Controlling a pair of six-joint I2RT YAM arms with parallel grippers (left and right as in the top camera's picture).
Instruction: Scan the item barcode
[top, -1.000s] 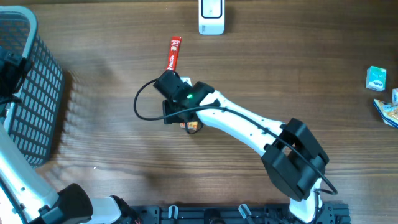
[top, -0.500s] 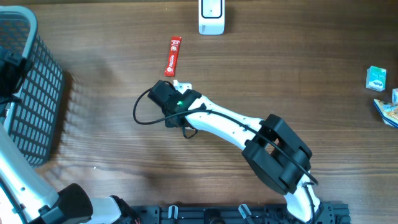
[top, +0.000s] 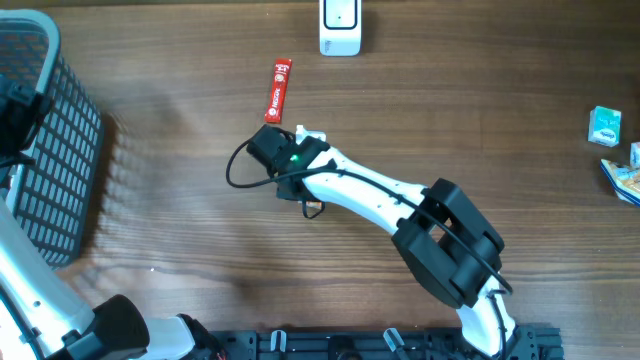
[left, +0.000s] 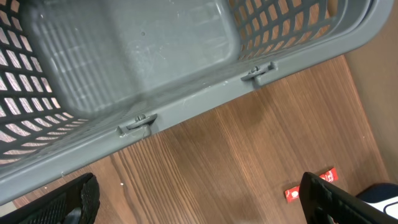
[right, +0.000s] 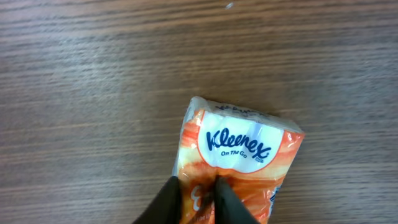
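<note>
I see a brown wood-grain table (top: 180, 150). My right gripper (right: 198, 191) pinches a glossy orange Kleenex pack (right: 239, 146); my left gripper (left: 198, 190) gapes near a grey lattice basket (left: 186, 106).

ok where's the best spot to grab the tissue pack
Pinch the tissue pack by its near end, from straight above: it lies flat on the table, leaving no side to get under. The right hand pinches there.

Glossy plastic tissue pack (right: 239, 149) — matt wood-grain table (right: 93, 93)
</note>
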